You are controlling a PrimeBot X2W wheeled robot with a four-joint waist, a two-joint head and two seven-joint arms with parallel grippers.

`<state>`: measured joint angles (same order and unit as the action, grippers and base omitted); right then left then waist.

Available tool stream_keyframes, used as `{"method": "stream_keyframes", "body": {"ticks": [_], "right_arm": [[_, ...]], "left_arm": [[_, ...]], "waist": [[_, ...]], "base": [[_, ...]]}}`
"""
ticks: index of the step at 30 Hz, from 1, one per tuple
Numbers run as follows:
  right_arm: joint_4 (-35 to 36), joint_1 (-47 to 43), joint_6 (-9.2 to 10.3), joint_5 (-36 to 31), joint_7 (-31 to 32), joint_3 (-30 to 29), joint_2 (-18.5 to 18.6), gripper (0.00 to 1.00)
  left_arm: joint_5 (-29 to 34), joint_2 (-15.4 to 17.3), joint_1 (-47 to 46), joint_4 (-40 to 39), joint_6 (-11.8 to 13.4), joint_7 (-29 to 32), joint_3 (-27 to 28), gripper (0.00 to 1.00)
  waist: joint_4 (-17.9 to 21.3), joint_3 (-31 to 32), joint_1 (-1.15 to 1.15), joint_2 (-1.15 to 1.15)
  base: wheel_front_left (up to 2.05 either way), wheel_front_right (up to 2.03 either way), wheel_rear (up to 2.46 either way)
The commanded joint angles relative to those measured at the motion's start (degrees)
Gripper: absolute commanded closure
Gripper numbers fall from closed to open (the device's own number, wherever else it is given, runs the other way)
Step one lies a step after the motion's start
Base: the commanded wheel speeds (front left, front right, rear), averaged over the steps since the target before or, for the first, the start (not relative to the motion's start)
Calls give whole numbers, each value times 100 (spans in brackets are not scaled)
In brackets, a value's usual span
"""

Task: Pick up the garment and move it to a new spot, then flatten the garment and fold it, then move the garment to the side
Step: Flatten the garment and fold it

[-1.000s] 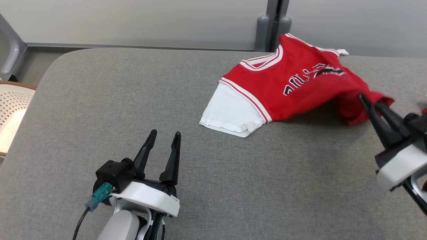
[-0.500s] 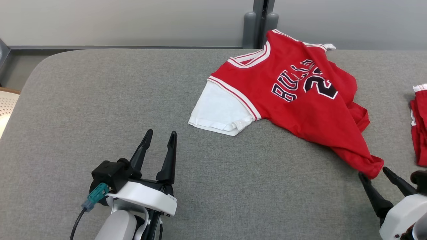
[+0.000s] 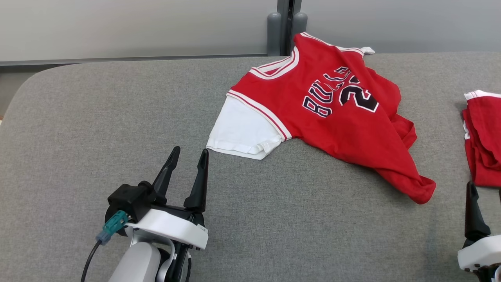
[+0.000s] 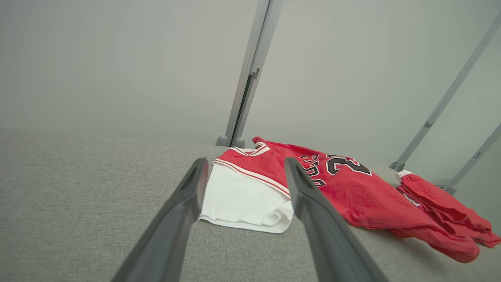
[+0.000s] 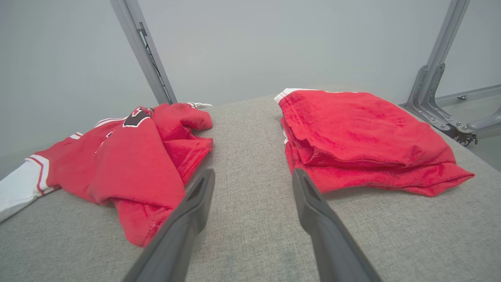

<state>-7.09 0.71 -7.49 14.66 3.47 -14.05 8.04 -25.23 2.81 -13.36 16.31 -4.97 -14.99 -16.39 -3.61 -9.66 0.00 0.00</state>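
Observation:
The garment [image 3: 332, 117] is a red jersey with a white sleeve and dark lettering. It lies rumpled on the grey table [image 3: 98, 117], its hem corner stretched toward the lower right. My left gripper [image 3: 190, 150] stands open and empty, just short of the white sleeve. In the left wrist view that sleeve lies between and beyond the left gripper's [image 4: 245, 160] fingers, with the garment [image 4: 352, 188] behind. My right gripper [image 3: 485, 188] is open and empty, right of the hem corner. In the right wrist view the right gripper [image 5: 253, 172] points between the garment [image 5: 129, 164] and another red pile.
A folded red garment [image 3: 483, 145] lies at the table's right edge, also the folded red garment [image 5: 360, 137] in the right wrist view. Grey posts [image 3: 282, 27] and a pale wall stand behind the table. The table's rounded corner is at far left.
My right gripper opened and let go of the garment's hem, then drew back toward me. The garment dropped onto the table. The head camera turned right, shifting the picture left.

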Motion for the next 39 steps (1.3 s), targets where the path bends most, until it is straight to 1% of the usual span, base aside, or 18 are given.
{"method": "stream_keyframes", "body": {"ticks": [1,6,12,15,16,19,24,30,36,39], "right_arm": [[-56,47,-1,93,-195,0,-84,0],[-233,160,-1,201,-611,118,-254,0],[-318,266,-1,463,-720,365,-233,0],[-361,323,-1,519,-758,453,-201,0],[-380,330,-1,528,-770,480,-191,0],[-408,399,-1,540,-791,577,-177,0],[-422,497,-1,533,-880,666,-153,0],[-498,582,-1,522,-986,770,-166,0],[-615,664,-1,480,-1122,820,-188,0],[-670,703,-1,473,-1172,813,-199,0]], "left_arm": [[27,21,-82,-18,-21,-26,11,0],[63,23,-126,3,-59,-26,-22,0],[68,22,-264,180,-99,-26,-97,0],[112,22,-430,421,-124,-25,-169,0],[156,22,-497,582,-126,-23,-206,0],[343,22,-881,1225,23,-15,-295,0],[382,23,-1701,2440,171,177,-427,0],[506,48,-2551,3538,211,639,-567,0],[546,78,-3042,4275,225,1043,-662,0],[533,83,-3157,4521,156,1114,-715,0]], "waist": [[0,-3,0,0],[2,-49,0,0],[18,-172,0,0],[33,-249,0,0],[43,-271,0,0],[106,-362,0,0],[255,-497,0,0],[440,-637,0,0],[562,-734,0,0],[590,-763,0,0]], "base": [[0,0,0],[0,0,0],[0,0,0],[0,0,0],[0,0,0],[0,0,0],[0,0,0],[0,0,0],[0,0,0],[0,0,0]]}}
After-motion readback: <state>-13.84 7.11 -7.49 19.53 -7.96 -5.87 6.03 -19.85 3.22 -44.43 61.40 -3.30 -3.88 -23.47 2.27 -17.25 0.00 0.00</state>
